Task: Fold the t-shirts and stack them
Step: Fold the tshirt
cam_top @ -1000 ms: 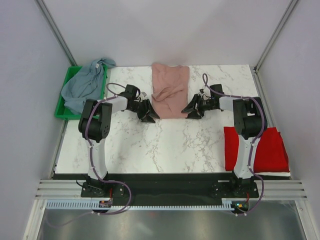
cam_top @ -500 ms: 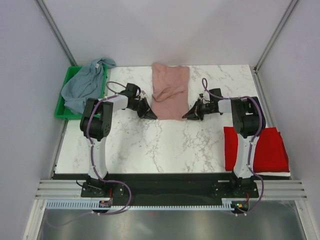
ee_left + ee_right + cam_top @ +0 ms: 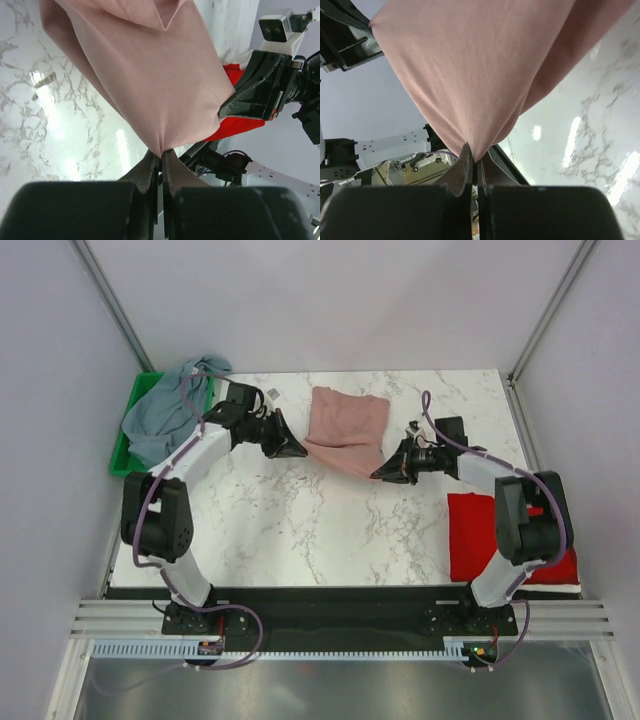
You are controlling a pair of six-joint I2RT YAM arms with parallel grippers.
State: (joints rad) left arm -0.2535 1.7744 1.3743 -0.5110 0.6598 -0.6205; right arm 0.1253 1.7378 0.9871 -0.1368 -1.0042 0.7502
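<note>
Dusty-pink soft cloth t-shirt (image 3: 347, 428), pinched at both ends.
My left hand (image 3: 298, 450) and right hand (image 3: 380, 474) each clamp its near edge, which runs hand to hand; the body lies beyond both.

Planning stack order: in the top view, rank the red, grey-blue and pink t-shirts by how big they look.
1. red t-shirt, partly hidden.
2-3. grey-blue t-shirt and pink t-shirt, too alike to rank: one bunched, one held up, nearer the camera.
</note>
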